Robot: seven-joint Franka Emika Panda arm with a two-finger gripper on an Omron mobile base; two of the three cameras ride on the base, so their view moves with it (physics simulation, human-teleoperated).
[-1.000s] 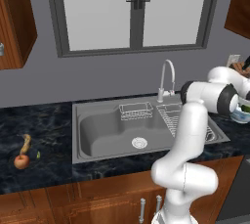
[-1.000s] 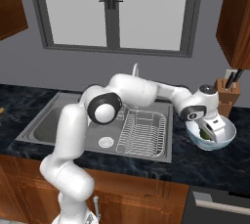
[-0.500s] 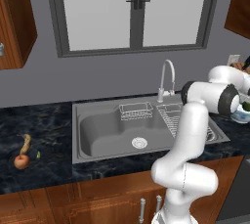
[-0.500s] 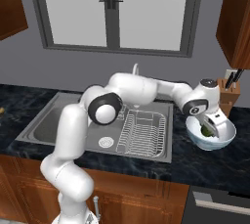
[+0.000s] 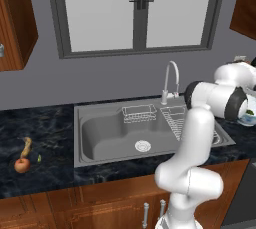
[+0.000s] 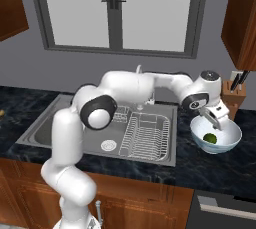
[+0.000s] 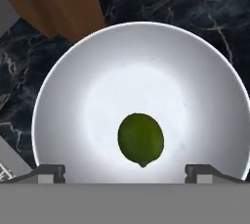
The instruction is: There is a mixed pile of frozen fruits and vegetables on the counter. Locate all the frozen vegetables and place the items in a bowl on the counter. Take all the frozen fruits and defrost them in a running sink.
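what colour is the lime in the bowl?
Dark green. The lime lies in the white bowl, clearest in the hand view.

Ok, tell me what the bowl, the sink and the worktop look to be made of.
Bowl: smooth white glazed ceramic, by its soft sheen; could be plastic.
Sink: brushed steel, by its even matte grey and round metal drain.
Worktop: polished black stone, like marble or granite, by its pale veining; a laminate imitation can't be ruled out.

I'm working in a home kitchen.
I see a steel sink (image 5: 145, 133) with faucet (image 5: 171, 78), black marbled counter (image 5: 45, 168), wooden cabinets (image 5: 75, 208), a window (image 5: 135, 10).
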